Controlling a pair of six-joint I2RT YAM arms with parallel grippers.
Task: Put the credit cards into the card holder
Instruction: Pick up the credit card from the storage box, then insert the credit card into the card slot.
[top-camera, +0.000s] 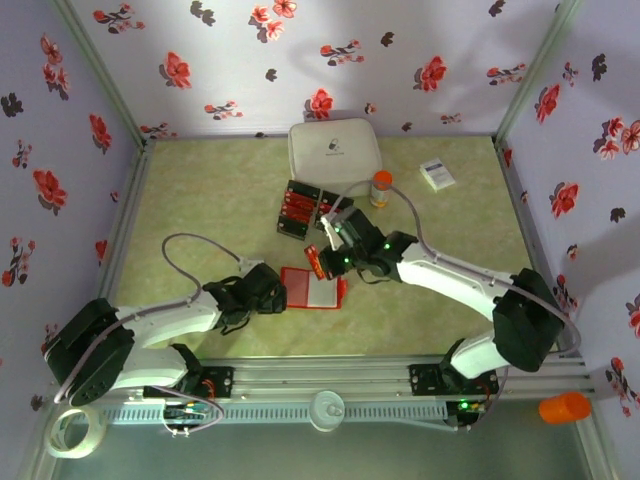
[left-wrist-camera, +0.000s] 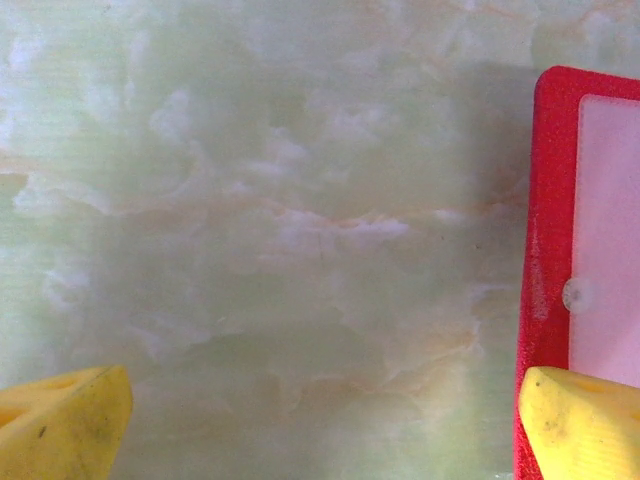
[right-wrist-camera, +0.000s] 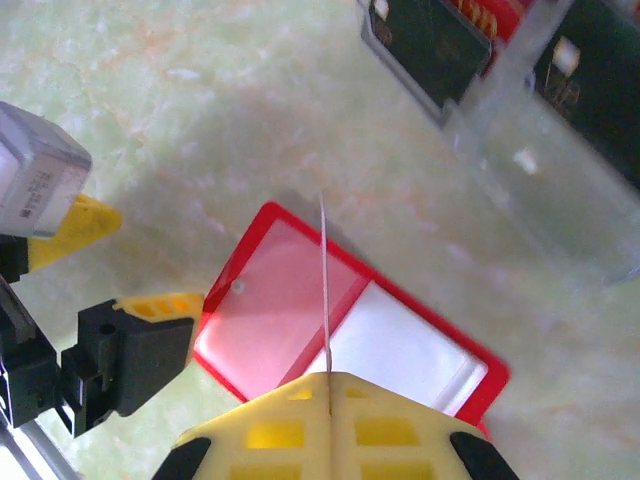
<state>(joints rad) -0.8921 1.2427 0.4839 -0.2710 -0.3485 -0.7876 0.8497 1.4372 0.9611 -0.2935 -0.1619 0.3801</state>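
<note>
On the marbled table (top-camera: 200, 200) we see the card holder (top-camera: 322, 292) lying open, the left gripper (left-wrist-camera: 320, 430) spread wide at its left edge, the right gripper (right-wrist-camera: 328, 380) pinched on one credit card (right-wrist-camera: 324, 270) held edge-down above it. Unclamped, the holder could slide and the card miss its pocket. We find no legible writing.

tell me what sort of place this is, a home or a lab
Probably a robot test booth, not a home: flower-print walls box in a marbled tabletop, and a metal rail at its near edge carries the left arm and right arm.
</note>
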